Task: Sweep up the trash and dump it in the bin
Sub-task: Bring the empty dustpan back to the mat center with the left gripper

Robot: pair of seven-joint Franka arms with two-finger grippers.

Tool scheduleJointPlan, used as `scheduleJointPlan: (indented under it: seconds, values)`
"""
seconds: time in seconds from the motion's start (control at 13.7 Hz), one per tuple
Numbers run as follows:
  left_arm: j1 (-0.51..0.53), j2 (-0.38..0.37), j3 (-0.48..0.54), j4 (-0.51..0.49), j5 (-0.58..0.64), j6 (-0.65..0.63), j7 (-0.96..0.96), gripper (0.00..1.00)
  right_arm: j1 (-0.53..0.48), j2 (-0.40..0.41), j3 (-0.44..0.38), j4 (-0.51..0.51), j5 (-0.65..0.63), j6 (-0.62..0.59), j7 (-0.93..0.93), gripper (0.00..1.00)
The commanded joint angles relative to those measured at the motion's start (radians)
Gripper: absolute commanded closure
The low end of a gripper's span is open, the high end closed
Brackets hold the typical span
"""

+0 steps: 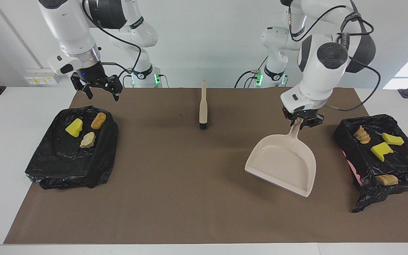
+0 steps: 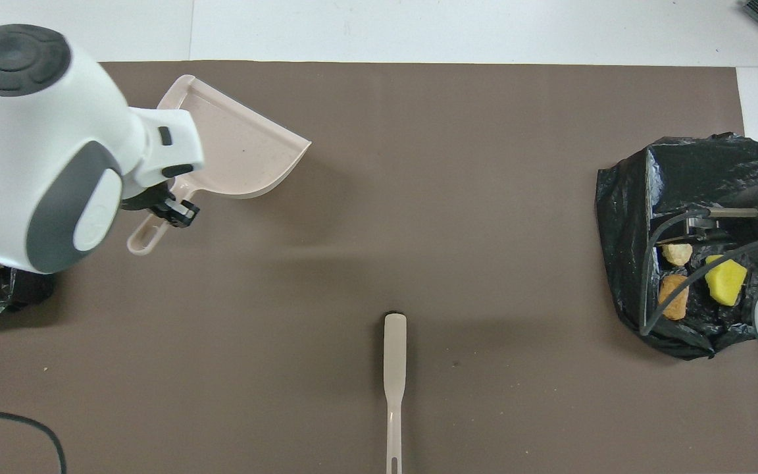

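Observation:
My left gripper point(image 1: 302, 122) is shut on the handle of the beige dustpan point(image 1: 282, 163), which hangs empty well above the brown mat, beside the black-bagged bin point(image 1: 367, 163) at the left arm's end. That bin holds several trash scraps, among them a yellow chunk point(image 1: 381, 150) and a tan lump point(image 1: 387, 180). From overhead the left arm covers part of the dustpan point(image 2: 237, 148). A second bagged bin point(image 1: 58, 159) at the right arm's end holds three scraps, one yellow point(image 1: 74, 128). Over that bin hangs my right gripper point(image 1: 99, 92), open and holding nothing.
A beige brush point(image 1: 203, 106) with black bristles lies on the mat point(image 1: 190, 184) midway between the arms, handle toward the robots. It also shows overhead as the brush point(image 2: 394, 368). White tabletop point(image 1: 5, 141) borders the mat.

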State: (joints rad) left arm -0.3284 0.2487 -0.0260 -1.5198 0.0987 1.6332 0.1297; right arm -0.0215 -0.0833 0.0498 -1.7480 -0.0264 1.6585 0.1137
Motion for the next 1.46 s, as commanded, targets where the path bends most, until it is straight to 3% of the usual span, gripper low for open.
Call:
scheduleJointPlan:
  seconds: [0.0,0.29,0.51,1.02,1.39]
  values:
    - [-0.105,0.153,0.023,0.168,-0.042,0.011,-0.206,1.00,-0.006,-0.003,-0.002,-0.004,0.017,0.012,-0.015,0.00]
    - [-0.207,0.302,0.023,0.308,-0.085,0.095,-0.460,1.00,-0.006,-0.003,-0.002,-0.004,0.017,0.014,-0.015,0.00]
    - [-0.228,0.336,0.020,0.310,-0.227,0.252,-0.637,1.00,-0.006,-0.003,-0.002,-0.004,0.017,0.012,-0.015,0.00]
    - [-0.331,0.423,0.025,0.303,-0.218,0.333,-0.670,1.00,-0.006,-0.003,-0.002,-0.004,0.017,0.014,-0.015,0.00]
    - [-0.346,0.411,0.031,0.248,-0.223,0.333,-0.671,1.00,-0.006,-0.003,-0.002,-0.004,0.017,0.012,-0.015,0.00]
